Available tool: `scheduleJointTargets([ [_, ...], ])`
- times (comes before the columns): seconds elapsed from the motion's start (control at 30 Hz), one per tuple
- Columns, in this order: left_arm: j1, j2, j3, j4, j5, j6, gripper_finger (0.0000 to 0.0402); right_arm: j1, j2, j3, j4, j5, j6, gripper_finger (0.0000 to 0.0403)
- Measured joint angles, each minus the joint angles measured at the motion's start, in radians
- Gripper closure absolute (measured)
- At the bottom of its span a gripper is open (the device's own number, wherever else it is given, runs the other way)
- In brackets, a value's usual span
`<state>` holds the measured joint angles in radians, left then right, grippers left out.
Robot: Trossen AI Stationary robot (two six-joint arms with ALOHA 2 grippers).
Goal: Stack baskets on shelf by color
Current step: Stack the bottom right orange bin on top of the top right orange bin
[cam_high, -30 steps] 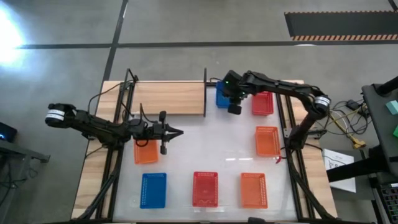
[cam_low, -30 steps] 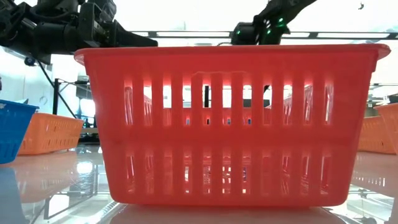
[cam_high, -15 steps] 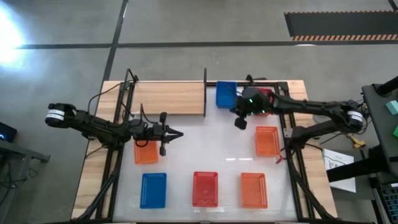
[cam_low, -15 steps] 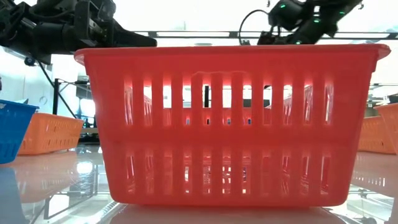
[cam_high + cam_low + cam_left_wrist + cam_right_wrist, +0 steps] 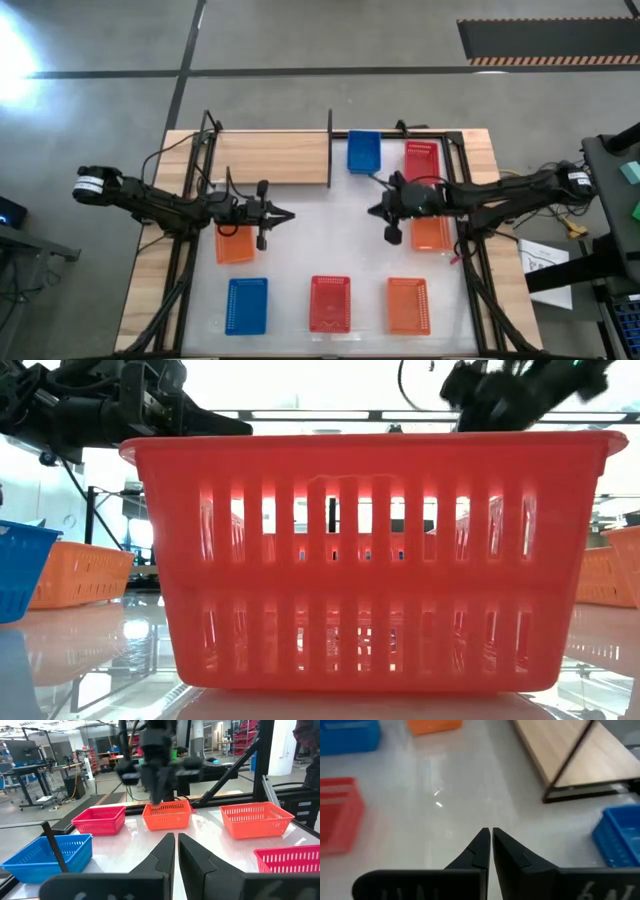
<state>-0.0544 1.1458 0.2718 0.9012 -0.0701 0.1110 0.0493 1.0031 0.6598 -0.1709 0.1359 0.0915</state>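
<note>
The light-wood shelf lies at the table's far left, with its dark post at its right end; no basket is on it. A blue basket and a red basket stand on the table to the shelf's right. Orange baskets stand mid-table at right and left. Blue, red and orange baskets line the near edge. My left gripper is shut and empty beside the left orange basket. My right gripper is shut and empty over bare table, pointing left.
Bare white tabletop lies between the two grippers. Dark frame rails run along both table sides. In the low view the near red basket fills the picture and hides most of the table behind it.
My right gripper has drawn away from the blue basket beside the shelf post, toward the table's near edge, and has turned to point toward the table's left. The blue basket stays where it was.
</note>
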Motion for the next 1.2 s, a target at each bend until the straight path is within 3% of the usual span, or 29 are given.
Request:
scheduleJointTargets([
  [0.23,0.000,0.000,0.000,0.000,0.000,0.000,0.0395,0.339,0.084,0.177,-0.285,0.256,0.248,0.0390],
  [0.47,0.000,0.000,0.000,0.000,-0.001,0.001,0.0395,0.592,0.295,0.369,-0.490,0.290,0.602,0.0390],
  [0.67,0.000,0.003,0.000,-0.001,-0.001,0.000,0.0395,0.741,0.507,0.633,-0.791,0.223,0.893,0.0377],
  [0.77,0.000,0.013,0.000,-0.003,-0.001,0.000,0.0395,0.795,0.605,0.753,-0.896,0.203,0.981,0.0351],
  [0.87,0.000,0.026,0.000,0.000,-0.001,0.000,0.0395,0.822,0.701,0.847,-0.976,0.112,1.051,0.0319],
  [1.07,0.000,0.041,0.016,0.009,0.000,0.000,0.0395,0.851,0.850,0.968,-1.030,-0.055,1.104,0.0254],
  [1.2,0.000,0.060,0.029,0.010,0.008,0.001,0.0395,0.869,0.905,1.010,-1.030,-0.092,1.103,0.0228],
])
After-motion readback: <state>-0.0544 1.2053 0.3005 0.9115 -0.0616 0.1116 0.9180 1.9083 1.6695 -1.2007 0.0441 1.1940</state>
